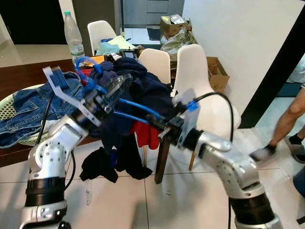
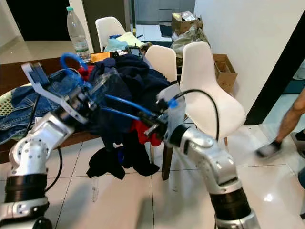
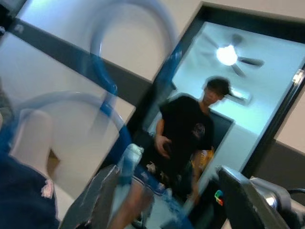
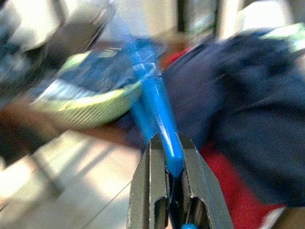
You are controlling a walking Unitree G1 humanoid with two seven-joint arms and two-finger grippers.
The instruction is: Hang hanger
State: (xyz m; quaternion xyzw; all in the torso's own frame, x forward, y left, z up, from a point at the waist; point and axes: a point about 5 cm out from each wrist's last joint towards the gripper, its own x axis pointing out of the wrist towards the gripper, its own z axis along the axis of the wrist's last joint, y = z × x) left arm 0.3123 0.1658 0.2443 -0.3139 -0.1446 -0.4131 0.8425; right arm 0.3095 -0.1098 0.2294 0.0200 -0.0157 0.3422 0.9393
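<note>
1. The hanger (image 1: 136, 110), blue plastic, is held in the air between both arms, in front of the clothes (image 1: 138, 86) heaped on the table (image 1: 19, 76).
2. It looks light, stiff and slick; a grip on a bar near the end seems safest, leaving the hook free.
3. The right gripper (image 4: 174, 179) pinches one bar end tightly.
4. The left gripper (image 1: 102, 98) is at the hook end (image 1: 86, 64); its fingers are open.
5. A chair (image 1: 200, 90) stands just beyond, and a person (image 3: 188, 138) nearby.

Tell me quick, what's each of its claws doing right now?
Left gripper: at the hook end of the blue hanger, fingers apart, not gripping it.
Right gripper: shut on the hanger's other end.
</note>
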